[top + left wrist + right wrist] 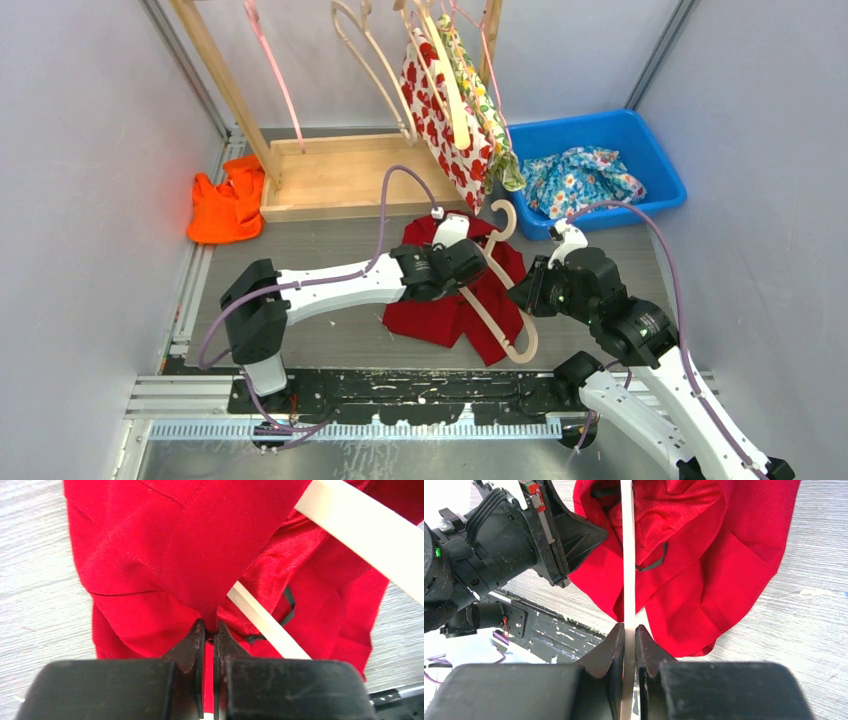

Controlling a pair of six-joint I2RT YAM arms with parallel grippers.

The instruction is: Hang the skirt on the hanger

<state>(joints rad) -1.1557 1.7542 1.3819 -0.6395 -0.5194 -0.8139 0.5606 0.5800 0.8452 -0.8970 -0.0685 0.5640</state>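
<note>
Far left, a crumpled orange cloth (228, 205) lies against the wall, soft and creased; beside it is the flat tray base of a wooden rack (340, 175), pale plain timber, its uprights cut off by the top edge.

Grey wood-grain counter (300, 250); left arm is white-shelled with black joints and a lilac cable looping over it.

Left pincer (210, 632): black tapered fingers together, clamped on a raised fold of the skirt (440, 310); what lies under that fold is hidden.

Skirt is red with a slight sheen, rumpled flat on the counter at centre between the two arms; a thin dark loop shows on the inner side.

Hanger (627, 555): pale, smooth, curved wood lying across the skirt's right part; one bar passes under a fabric layer, how far I cannot tell; its hook points toward the rack.

Right pincer (629, 632): fingers together, gripping the hanger's thin bar edge-on.

A red-and-white floral garment (440, 120) hangs from the rack, its top cropped.

Far right, a glossy blue plastic bin (655, 160) holds a bunched blue floral cloth (580, 180).
</note>
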